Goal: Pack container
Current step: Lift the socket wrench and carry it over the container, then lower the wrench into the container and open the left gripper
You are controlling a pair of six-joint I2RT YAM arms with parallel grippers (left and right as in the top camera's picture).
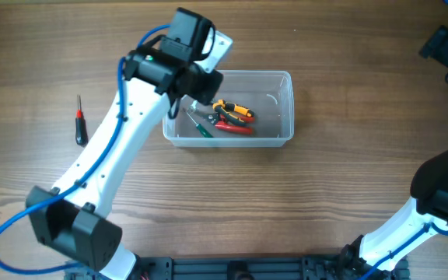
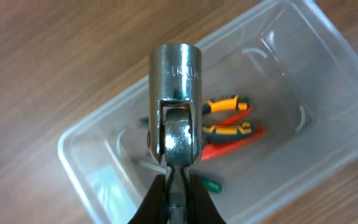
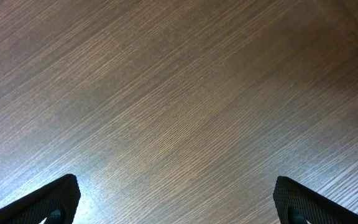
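Your left end effector (image 2: 179, 186) is clamped tight on the metal socket tool (image 2: 176, 74), hanging it over one end of the clear container (image 1: 284, 78) in mid-bench, so let go too high or off-centre and it could clip the rim or smack the pliers (image 1: 236, 112) inside.

**Socket tool held over the tub**

The left gripper (image 2: 176, 180) is clamped on a chrome socket tool (image 2: 176, 74), whose round barrel points away from the camera. Behind it lies the clear container (image 2: 79, 163) on the wooden table (image 2: 55, 56). Inside are two orange-and-black grips (image 2: 229, 104), red handles (image 2: 232, 144) beneath them, and a green tip (image 2: 209, 185) (the rest is hidden by the fingers).
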